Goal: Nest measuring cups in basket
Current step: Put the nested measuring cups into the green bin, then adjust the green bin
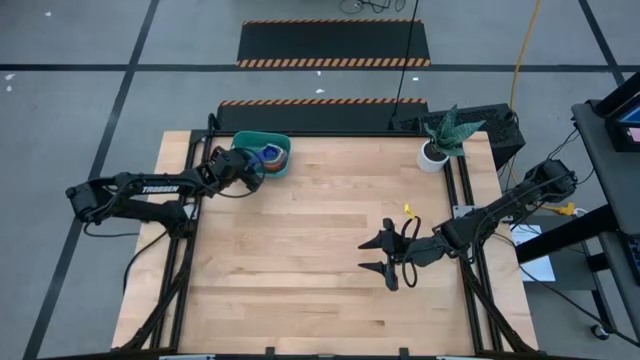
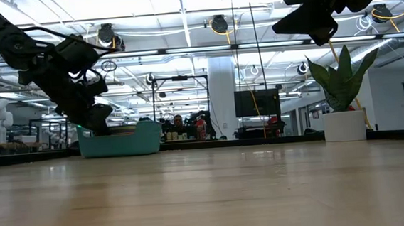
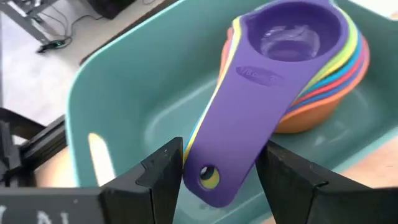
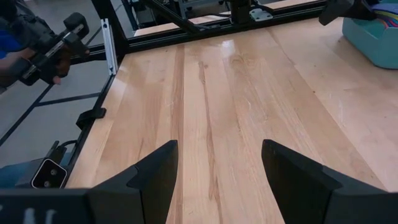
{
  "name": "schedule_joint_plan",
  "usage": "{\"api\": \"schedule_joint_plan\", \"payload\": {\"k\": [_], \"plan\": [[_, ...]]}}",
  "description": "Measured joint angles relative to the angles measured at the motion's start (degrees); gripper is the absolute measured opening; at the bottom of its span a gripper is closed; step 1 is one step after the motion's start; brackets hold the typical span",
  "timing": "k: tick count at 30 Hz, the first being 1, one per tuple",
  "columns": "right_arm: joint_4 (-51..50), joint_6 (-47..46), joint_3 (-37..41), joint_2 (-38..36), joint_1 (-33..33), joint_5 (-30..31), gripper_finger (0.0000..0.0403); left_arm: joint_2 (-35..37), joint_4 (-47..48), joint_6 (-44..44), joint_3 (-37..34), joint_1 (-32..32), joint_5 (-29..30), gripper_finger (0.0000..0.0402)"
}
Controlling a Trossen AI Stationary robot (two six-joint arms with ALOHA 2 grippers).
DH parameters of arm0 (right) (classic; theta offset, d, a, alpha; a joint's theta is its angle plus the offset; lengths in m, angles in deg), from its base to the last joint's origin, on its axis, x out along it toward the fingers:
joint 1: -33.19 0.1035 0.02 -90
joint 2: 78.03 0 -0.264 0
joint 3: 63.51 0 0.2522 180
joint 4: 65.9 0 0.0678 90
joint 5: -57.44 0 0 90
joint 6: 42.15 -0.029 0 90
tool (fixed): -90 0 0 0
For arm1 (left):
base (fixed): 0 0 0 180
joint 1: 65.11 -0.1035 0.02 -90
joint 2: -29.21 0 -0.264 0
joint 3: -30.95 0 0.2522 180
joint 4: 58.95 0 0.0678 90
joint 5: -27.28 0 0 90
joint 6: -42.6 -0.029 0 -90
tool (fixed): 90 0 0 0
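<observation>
Measuring cups point(image 3: 305, 56) sit nested in one stack inside the basket point(image 3: 124, 93), toward one end of it, purple cup on top, its flat handle reaching out over the basket floor. Left pincer point(image 3: 221, 180) hangs at the basket, fingers point(image 3: 163, 174) parted on either side of that handle, a small gap each side; released, grasping nothing. Right pincer point(image 4: 219, 171) waits well apart from the basket over bare tabletop point(image 4: 249, 93), spread and empty. Judgement: cups are light, rigid plastic, smooth and likely slippery; the stack could tip or fan apart if nudged. Best hold is the flat handle, pinched across its width near the bowl.
</observation>
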Motion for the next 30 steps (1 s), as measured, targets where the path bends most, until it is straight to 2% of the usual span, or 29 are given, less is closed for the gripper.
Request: {"api": "schedule_joint_plan", "payload": {"k": [10,18,27,30], "plan": [[0.02,-0.13,0.0,0.0,0.0,0.0,0.0226,0.36,3.41,0.01,0.73,0.02,3.19,0.02],[0.02,-0.04,0.0,0.01,0.0,-0.02,0.0226,6.61,9.69,2.0,4.37,3.06,3.59,0.02],[0.02,0.28,0.0,0.01,0.02,0.38,0.0226,10.77,11.14,4.96,5.07,13.1,7.08,0.0186],[0.5,-0.72,0.0,0.48,0.0,5.5,0.0226,11.13,11.71,7.88,5.07,18.58,7.14,0.0162]]}}
